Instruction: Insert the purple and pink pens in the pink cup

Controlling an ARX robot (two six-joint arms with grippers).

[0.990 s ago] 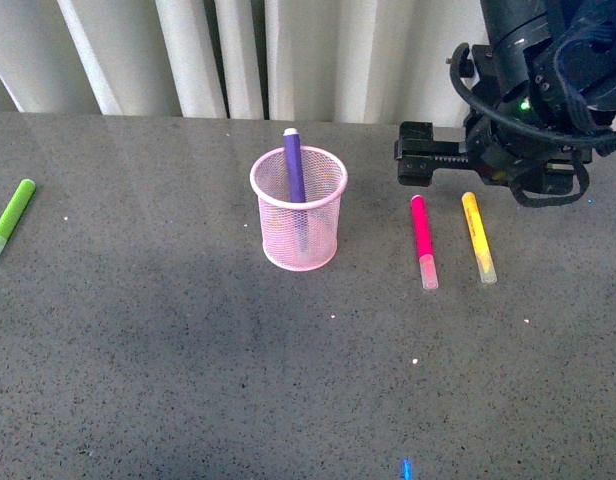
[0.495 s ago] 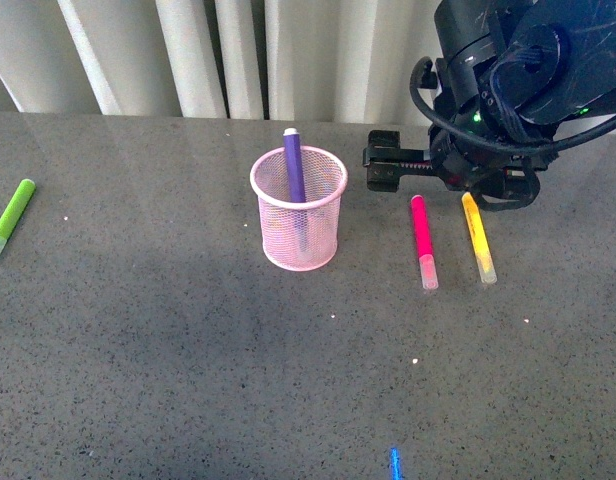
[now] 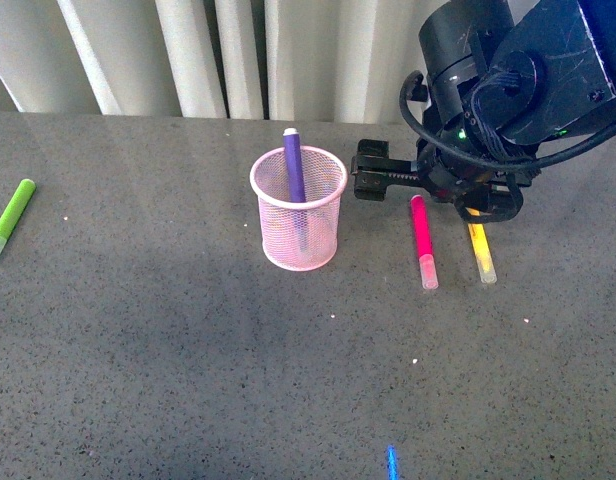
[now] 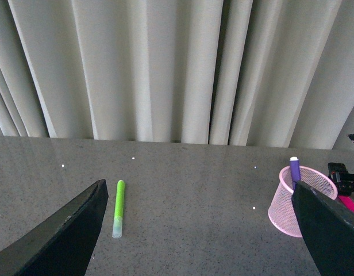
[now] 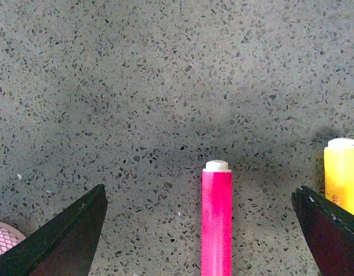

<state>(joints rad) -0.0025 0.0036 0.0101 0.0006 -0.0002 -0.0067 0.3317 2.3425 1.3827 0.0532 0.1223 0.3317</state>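
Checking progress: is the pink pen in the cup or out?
Out: the pink pen lies flat beside the pink cup; only the purple pen stands inside.

The front camera sits high at the near edge and looks down and forward across the table [image 3: 188, 350] to the curtain [image 3: 238, 55] at the far side, at medium range. The left wrist camera sits low at the near left, faces the curtain almost level, and covers a wide field. It shares the green marker [image 4: 118, 200], pink cup [image 4: 283, 210] and purple pen [image 4: 293, 170] with the front view. The right wrist camera looks straight down at close range. It shares the pink pen [image 5: 216, 224] and yellow marker [image 5: 341, 172] with the front view.
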